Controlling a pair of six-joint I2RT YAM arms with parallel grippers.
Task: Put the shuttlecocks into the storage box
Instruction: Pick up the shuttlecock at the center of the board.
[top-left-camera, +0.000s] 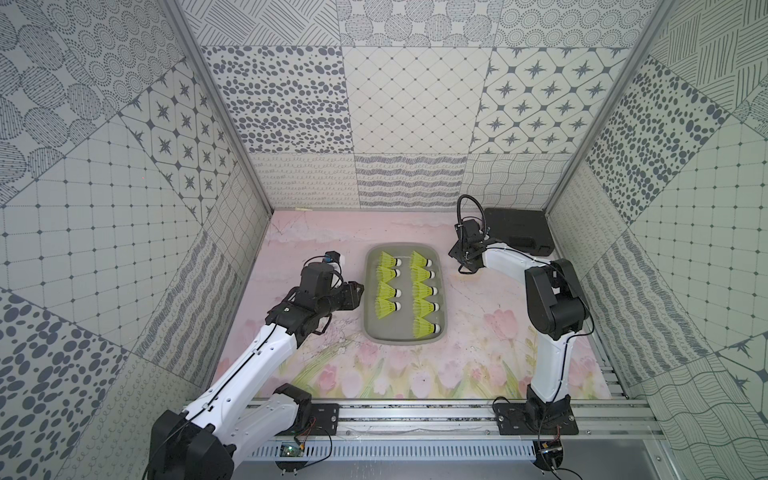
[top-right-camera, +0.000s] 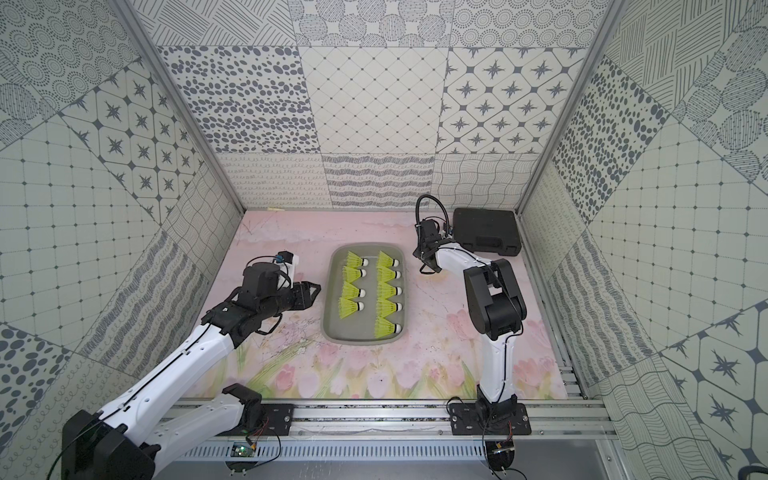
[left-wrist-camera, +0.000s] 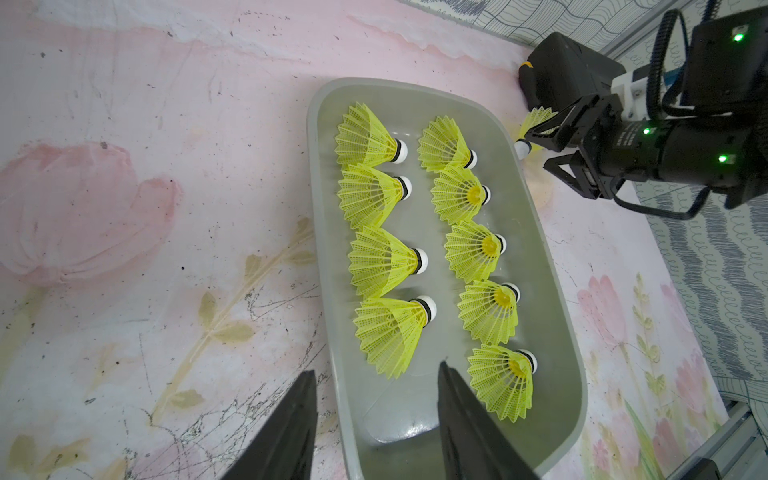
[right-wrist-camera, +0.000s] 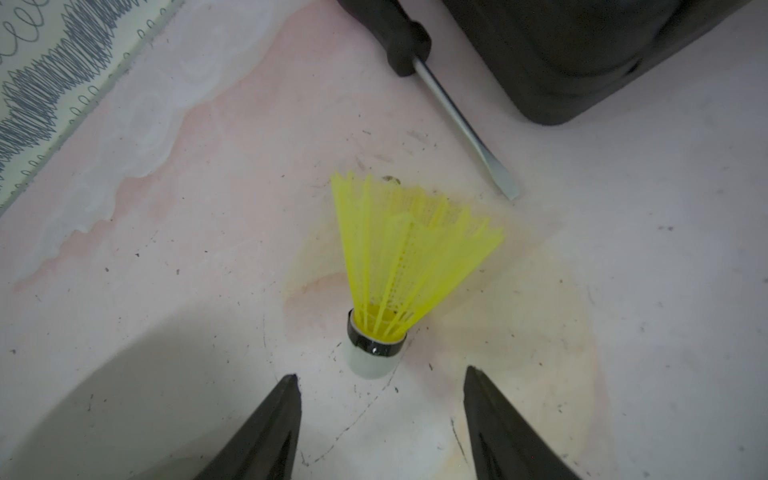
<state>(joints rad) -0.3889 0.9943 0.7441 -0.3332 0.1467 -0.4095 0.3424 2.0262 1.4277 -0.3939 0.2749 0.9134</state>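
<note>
The grey storage box (top-left-camera: 401, 338) (top-right-camera: 361, 338) (left-wrist-camera: 316, 208) lies mid-table. Several yellow-green shuttlecocks (top-left-camera: 422, 291) (top-right-camera: 388, 291) (left-wrist-camera: 380, 262) rest in it on their sides in two rows. My left gripper (top-left-camera: 360, 291) (top-right-camera: 318, 291) (left-wrist-camera: 376, 370) is open and empty, its fingers held high just left of the box's left wall. One more shuttlecock (right-wrist-camera: 407, 257) (left-wrist-camera: 534, 120) lies on the mat right of the box's far end. It is hidden under my right wrist in both top views. My right gripper (top-left-camera: 455, 251) (top-right-camera: 419, 251) (right-wrist-camera: 381, 372) is open, fingertips about level with its white tip, not touching it.
A black hard case (top-left-camera: 517, 230) (top-right-camera: 486, 230) (right-wrist-camera: 582, 54) sits in the back right corner. A screwdriver (right-wrist-camera: 449, 108) lies beside it, just beyond the loose shuttlecock. Patterned walls close in the back and both sides.
</note>
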